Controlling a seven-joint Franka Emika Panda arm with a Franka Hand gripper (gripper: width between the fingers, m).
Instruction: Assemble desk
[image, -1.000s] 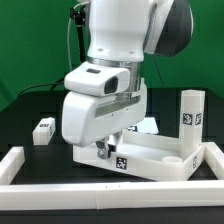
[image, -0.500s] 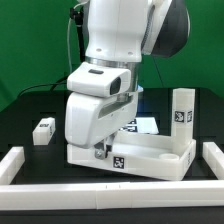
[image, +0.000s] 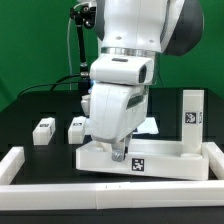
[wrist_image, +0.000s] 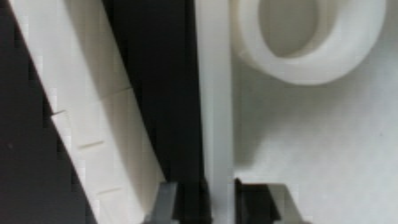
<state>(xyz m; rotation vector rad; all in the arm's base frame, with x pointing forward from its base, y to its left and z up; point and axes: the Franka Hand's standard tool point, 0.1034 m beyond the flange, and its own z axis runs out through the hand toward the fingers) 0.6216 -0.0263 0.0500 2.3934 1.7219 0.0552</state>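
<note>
We see the pincer (image: 121, 153) shift the tabletop panel (image: 170, 165) by its near edge toward the exterior view's right. In the wrist view its two dark fingers (wrist_image: 171, 203) are clamped on either side of the panel's thin upright rim (wrist_image: 214, 120), with a round socket (wrist_image: 302, 40) showing inside the panel just past that rim. The panel lies flat on the black worktop (image: 30, 110), its front face bearing a black-and-white tag (image: 137, 166). A tall leg block (image: 192, 112) stands upright at the panel's far end on the exterior view's right. Its foot is hidden behind the rim, so we cannot tell whether it is seated in the panel. Two small leg blocks (image: 43, 131) (image: 77, 129) lie side by side on the worktop beyond the panel's other end, apart from it. A long white border rail (image: 60, 190) runs just in front of the panel, and another rail (image: 215, 160) sits close beside the panel's end on the exterior view's right.
</note>
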